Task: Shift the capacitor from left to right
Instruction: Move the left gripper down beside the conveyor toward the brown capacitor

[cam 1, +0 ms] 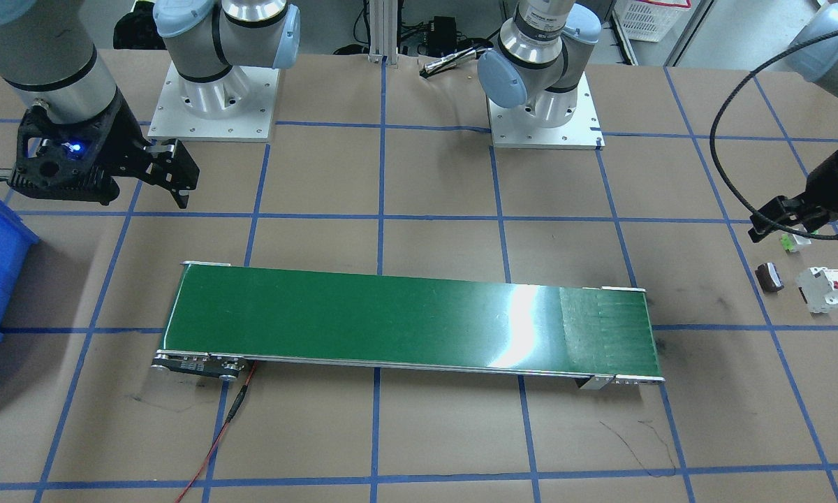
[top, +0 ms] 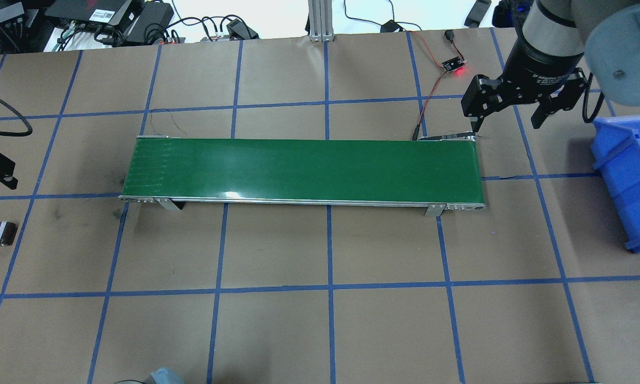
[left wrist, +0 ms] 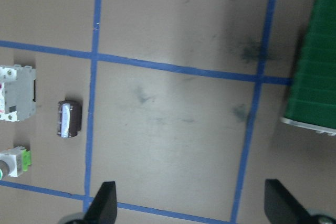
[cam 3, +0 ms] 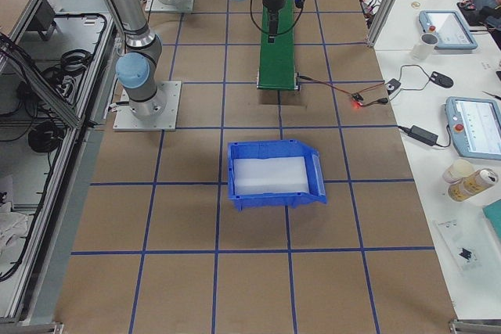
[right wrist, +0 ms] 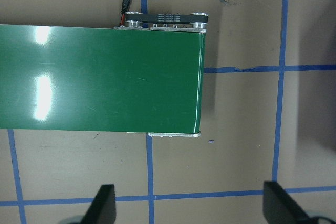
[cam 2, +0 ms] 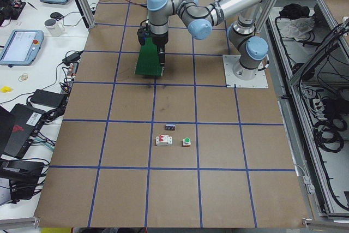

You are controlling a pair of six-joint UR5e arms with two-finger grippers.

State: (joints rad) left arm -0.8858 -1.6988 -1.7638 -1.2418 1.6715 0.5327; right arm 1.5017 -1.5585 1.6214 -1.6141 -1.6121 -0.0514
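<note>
The capacitor (left wrist: 69, 118), a stubby dark cylinder with pale stripes, lies on its side on the brown table at the robot's left end (cam 1: 769, 276) (top: 5, 233). My left gripper (left wrist: 191, 208) is open and empty. It hovers above the table close to the capacitor and apart from it (cam 1: 785, 222); in the left wrist view the capacitor sits left of the left fingertip (left wrist: 105, 203). My right gripper (top: 505, 125) is open and empty, above the table by the right end of the green conveyor belt (right wrist: 100, 77).
A white breaker with red switches (left wrist: 17, 100) and a green-capped push button (left wrist: 13, 162) lie next to the capacitor. The conveyor (top: 298, 168) spans the table's middle. A blue bin (top: 629, 181) stands at the right end. A red-black wire (top: 432, 90) runs to the conveyor.
</note>
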